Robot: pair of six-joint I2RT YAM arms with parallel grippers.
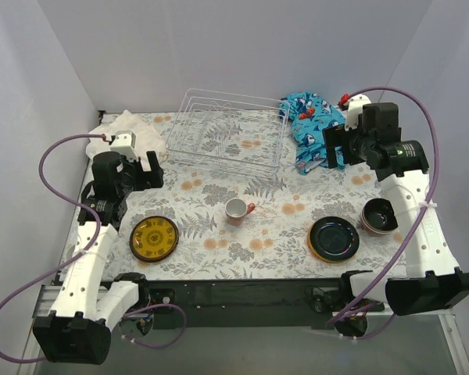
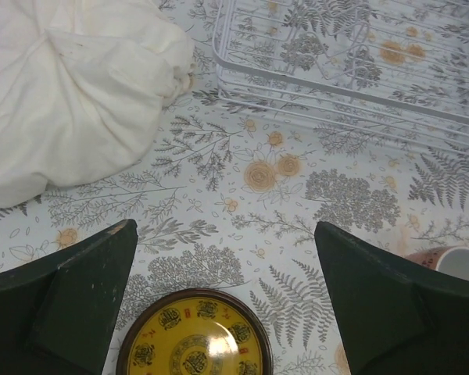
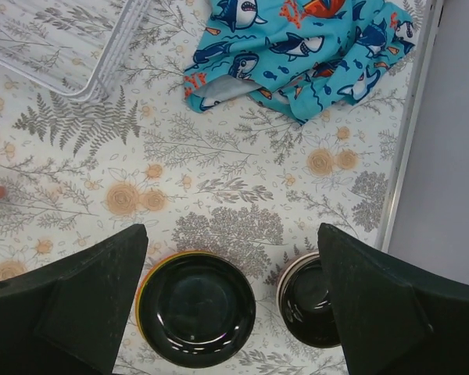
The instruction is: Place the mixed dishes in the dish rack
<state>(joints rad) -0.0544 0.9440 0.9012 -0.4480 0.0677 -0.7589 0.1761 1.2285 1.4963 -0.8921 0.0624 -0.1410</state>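
The pale wire dish rack stands empty at the back centre; it also shows in the left wrist view and right wrist view. A yellow patterned plate lies front left, seen below my left gripper, which is open and empty above it. A pink mug stands mid-table. A dark plate on an orange one lies front right, beside a dark bowl. My right gripper is open and empty above the dark plate and bowl.
A white towel lies at the back left, also in the left wrist view. A blue shark-print cloth lies at the back right, right of the rack. The table's right edge runs close to the bowl.
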